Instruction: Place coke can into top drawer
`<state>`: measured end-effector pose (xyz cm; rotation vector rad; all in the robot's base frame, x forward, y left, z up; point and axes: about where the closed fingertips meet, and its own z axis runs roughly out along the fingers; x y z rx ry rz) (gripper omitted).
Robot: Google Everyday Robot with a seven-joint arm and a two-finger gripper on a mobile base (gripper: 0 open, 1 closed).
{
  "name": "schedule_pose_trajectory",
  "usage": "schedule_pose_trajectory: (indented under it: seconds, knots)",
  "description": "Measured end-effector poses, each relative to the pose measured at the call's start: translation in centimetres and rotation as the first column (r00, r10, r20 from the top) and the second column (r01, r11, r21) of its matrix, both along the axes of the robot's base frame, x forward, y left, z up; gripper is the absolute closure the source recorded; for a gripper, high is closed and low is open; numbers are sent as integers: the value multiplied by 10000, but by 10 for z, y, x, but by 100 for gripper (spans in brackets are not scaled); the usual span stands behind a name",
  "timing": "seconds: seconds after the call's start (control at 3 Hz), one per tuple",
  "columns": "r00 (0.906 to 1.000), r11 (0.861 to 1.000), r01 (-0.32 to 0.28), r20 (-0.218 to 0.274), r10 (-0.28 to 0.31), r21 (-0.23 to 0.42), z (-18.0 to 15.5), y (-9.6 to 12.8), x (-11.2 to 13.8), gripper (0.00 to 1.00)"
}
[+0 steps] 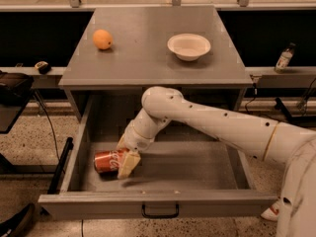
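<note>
The coke can (pixel 106 161), red with white script, lies on its side low in the left part of the open top drawer (pixel 207 201), at or just above the drawer floor. My gripper (pixel 124 155) reaches down into the drawer from the right. Its pale fingers (pixel 129 165) are closed around the can's right end. The white arm crosses the drawer from the lower right. The drawer's front panel carries a small black handle (pixel 160 212).
On the cabinet top (pixel 148 68) sit an orange (pixel 102 39) at the back left and a white bowl (pixel 188 46) at the back right. A small bottle (pixel 284 58) stands on the ledge to the right. A black rail (pixel 60 164) leans by the drawer's left side.
</note>
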<state>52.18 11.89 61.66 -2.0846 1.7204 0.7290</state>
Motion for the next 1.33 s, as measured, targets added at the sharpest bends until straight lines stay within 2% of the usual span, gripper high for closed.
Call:
schedule_pose_trajectory:
  seconds: [0.33,0.67,1.0,1.33]
  knots:
    - [10000,10000,-9,-27,9,-28,-2,-1,-1,0]
    - [10000,10000,-10,-27,10,-27,-2,-1,-1,0]
    - [9988,9981,-476,159,470,387,5,-5,-1,0]
    - [9943,9912,-899,668,836,976,20,-29,2,0]
